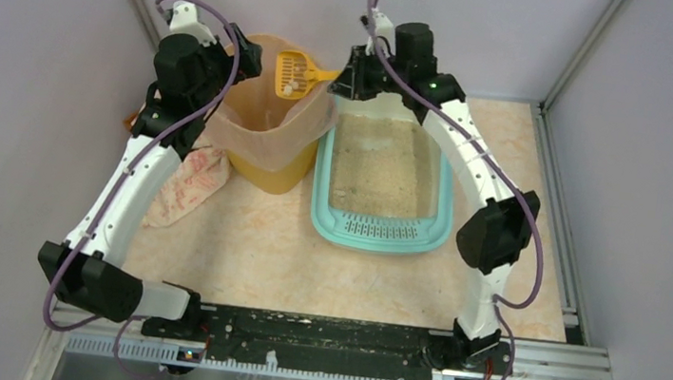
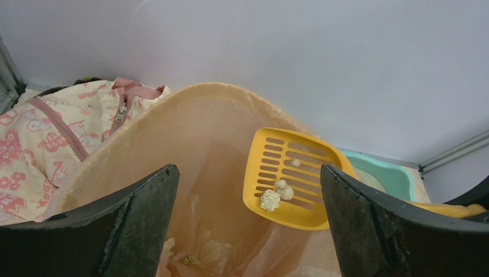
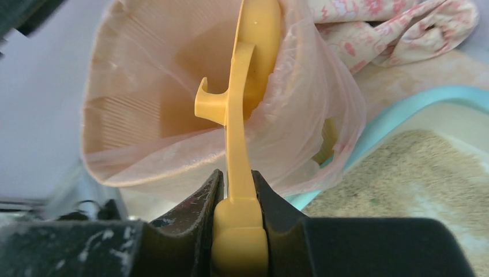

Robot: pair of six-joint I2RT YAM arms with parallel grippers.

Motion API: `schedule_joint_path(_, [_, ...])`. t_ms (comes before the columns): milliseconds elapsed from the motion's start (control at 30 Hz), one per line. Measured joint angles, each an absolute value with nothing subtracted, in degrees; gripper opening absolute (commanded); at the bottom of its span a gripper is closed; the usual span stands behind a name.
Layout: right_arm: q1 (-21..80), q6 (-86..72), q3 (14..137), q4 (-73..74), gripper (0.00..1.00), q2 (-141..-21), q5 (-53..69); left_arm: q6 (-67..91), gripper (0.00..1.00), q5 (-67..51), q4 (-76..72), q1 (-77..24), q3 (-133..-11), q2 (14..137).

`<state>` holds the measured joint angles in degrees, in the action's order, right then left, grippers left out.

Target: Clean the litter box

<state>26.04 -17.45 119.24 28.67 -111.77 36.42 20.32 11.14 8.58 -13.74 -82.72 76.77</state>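
**Status: dump step, load not yet tipped**

**R gripper** [image 3: 236,176]: clamped on the handle of the yellow scoop [image 2: 291,176]. Jaws nearly together, w/ the handle pinched between the pads. The scoop blade reaches out ahead of the fingers, over the mouth of the bin [image 1: 263,167].

**L gripper** [image 2: 248,173]: released, jaws fully spread, grasping nothing. It hangs over the bin's far-left rim, w/ the bag liner [image 2: 202,150] directly below and between its fingers. The scoop blade sits ahead of it, towards its R finger.

**Load:** a few pale clumps [image 2: 277,193] lie on the slotted blade. The blade reads roughly level, so the load is judged not yet dropped.

**Litter box** [image 1: 381,229]: on the table just below and nearward of the R gripper, right beside the bin. Contact between box and bin can't be confirmed. Grille end faces the arm bases. The sandy litter [image 1: 383,167] fills the rest.

**Other:** a patterned cloth [image 1: 190,183] lies beside the bin, under the L arm.

**Progress (est.):**
- Done: one scoop lifted and carried to the bin. Some debris [image 2: 196,254] already lies at the bag bottom, so prob. not the first load.
- Left: tip the blade to shed the clumps. No further clumps can be made out in the litter at this res., so whether another pass is needed can't be told.
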Motion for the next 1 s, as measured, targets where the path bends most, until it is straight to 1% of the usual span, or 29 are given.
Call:
schedule_joint_path(267, [36.3,-0.4,118.1,30.5,0.00,-107.5,18.0,20.6,0.97,10.9,9.0,-13.6,-82.6,77.0])
schedule_joint_path(533, [43.7,11.7,118.0,29.4,0.00,-101.1,4.4,21.0,0.97,10.4,9.0,-13.6,-82.5,78.7])
schedule_joint_path(767, [46.4,17.8,118.0,30.0,0.00,-100.8,-1.0,21.2,0.97,9.9,8.4,-13.3,-82.5,80.2])
schedule_joint_path(1000, [45.6,17.9,118.2,30.0,0.00,-100.8,-2.4,21.3,0.97,9.7,7.8,-13.3,-82.5,80.9])
